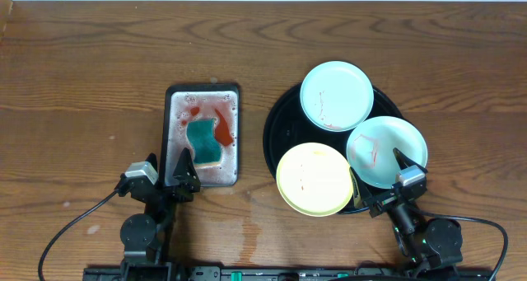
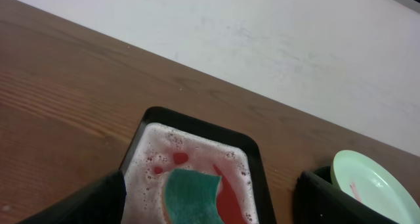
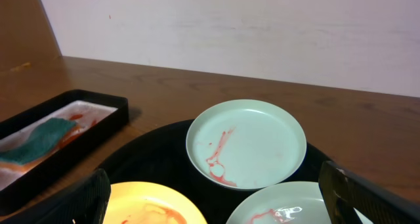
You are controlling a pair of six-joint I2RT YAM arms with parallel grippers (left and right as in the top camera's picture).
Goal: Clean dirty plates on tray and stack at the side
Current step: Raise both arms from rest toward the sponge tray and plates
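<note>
Round tray [image 1: 278, 128], right half of desk [image 1: 82, 83]: three red-streaked plates aboard. These are mint plate [image 1: 336, 96] toward far edge, second mint plate [image 1: 385, 152] toward right edge, and yellow plate [image 1: 314, 179] toward near edge. Your left tool [image 1: 183, 170]: fingers apart, empty, at soapy basin [image 1: 170, 124] holding sponge [image 1: 203, 141]. Your right tool [image 1: 379, 176]: fingers apart, empty, beside second mint plate.

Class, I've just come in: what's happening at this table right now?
Neither robot arm holds anything yet. Three red-streaked plates lie on the round tray: a far mint plate, a near mint plate and a yellow plate. A sponge sits in the small tray of soapy red water. The left gripper hangs open at that tray's near end; the right gripper is open at the near mint plate.
</note>
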